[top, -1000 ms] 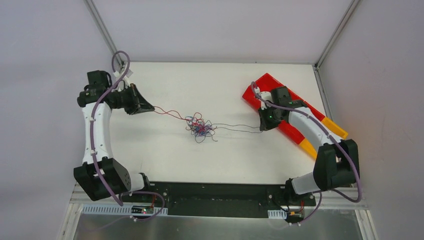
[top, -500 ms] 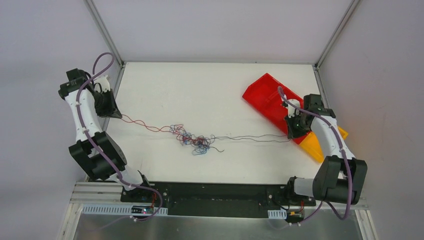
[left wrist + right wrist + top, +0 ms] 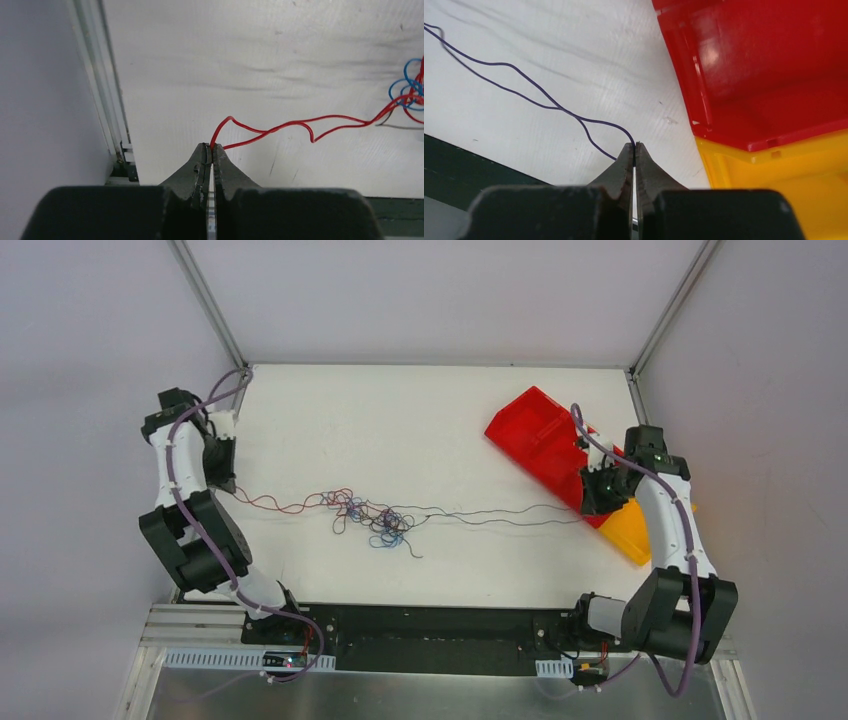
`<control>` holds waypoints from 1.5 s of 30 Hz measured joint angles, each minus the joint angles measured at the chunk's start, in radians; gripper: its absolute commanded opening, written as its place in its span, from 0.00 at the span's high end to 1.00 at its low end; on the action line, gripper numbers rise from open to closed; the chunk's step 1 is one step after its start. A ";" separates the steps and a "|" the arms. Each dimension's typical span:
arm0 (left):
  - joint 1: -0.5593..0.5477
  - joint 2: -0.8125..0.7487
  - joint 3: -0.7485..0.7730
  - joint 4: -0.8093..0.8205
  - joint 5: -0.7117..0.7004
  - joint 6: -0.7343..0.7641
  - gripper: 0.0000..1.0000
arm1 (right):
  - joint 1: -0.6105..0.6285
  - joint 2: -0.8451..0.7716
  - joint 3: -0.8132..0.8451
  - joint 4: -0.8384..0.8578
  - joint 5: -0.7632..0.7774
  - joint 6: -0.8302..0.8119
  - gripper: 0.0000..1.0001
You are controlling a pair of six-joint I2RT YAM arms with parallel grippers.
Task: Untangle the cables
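Though your left claw (image 3: 211, 150) clamps a red strand (image 3: 270, 130) and right claw (image 3: 634, 147) a dark strand (image 3: 604, 123), the knot (image 3: 378, 520) between them holds: most untangling left for you.

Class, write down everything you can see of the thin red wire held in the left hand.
The red wire is very thin, glossy and plastic-coated by its look, kinked in shallow waves. Two strands of it leave the shut fingertips of the left hand, which pinches it near the table's left edge. From there it runs over the white table, slack rather than taut, into the tangle, where it crosses blue loops.
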 measured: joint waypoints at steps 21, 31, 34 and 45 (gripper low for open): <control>-0.033 0.161 -0.214 0.248 -0.277 0.158 1.00 | -0.204 0.070 0.668 0.027 -0.165 0.243 1.00; -0.035 0.171 -0.215 0.290 -0.278 0.177 1.00 | -0.224 0.140 0.883 0.070 -0.231 0.403 1.00; -0.046 0.152 -0.225 0.290 -0.233 0.180 1.00 | -0.224 0.165 0.945 0.113 -0.265 0.476 1.00; -0.295 -0.106 -0.197 0.211 0.080 0.059 1.00 | -0.103 0.274 1.096 0.286 -0.302 0.703 1.00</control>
